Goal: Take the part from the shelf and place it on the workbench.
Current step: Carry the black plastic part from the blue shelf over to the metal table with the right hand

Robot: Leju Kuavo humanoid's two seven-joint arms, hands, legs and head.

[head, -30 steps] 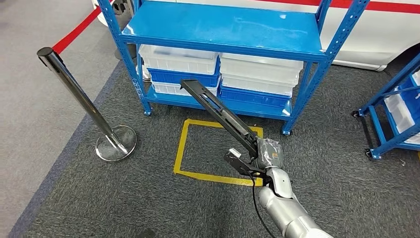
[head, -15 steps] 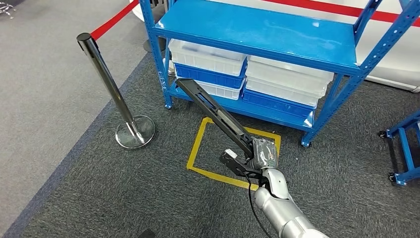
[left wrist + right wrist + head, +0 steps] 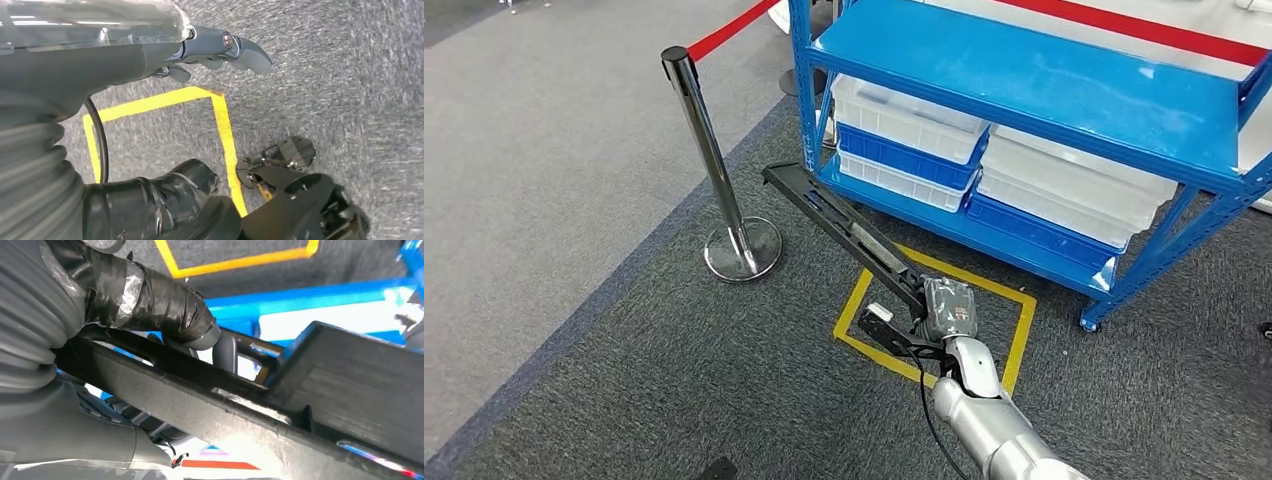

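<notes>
The part (image 3: 844, 228) is a long, flat black plastic piece with slots. My right hand (image 3: 946, 312) grips it at its near end, and it slants up and away to the left over the carpet, its far tip near the shelf's corner post. Close up in the right wrist view, the taped thumb of my right hand (image 3: 150, 300) presses onto the part (image 3: 280, 410) and a finger hooks through a slot. My left hand (image 3: 125, 55) hangs over the carpet with thumb and fingers apart and nothing in it.
A blue steel shelf (image 3: 1044, 90) stands ahead on the right, with white and blue bins (image 3: 914, 125) on its lower deck. A chrome stanchion (image 3: 714, 170) with a red belt (image 3: 734, 25) stands to its left. A yellow tape square (image 3: 852, 305) marks the dark carpet.
The whole picture has shifted: the camera has turned left, so shelf, stanchion and tape square sit further right. My right hand holds the part the same way.
</notes>
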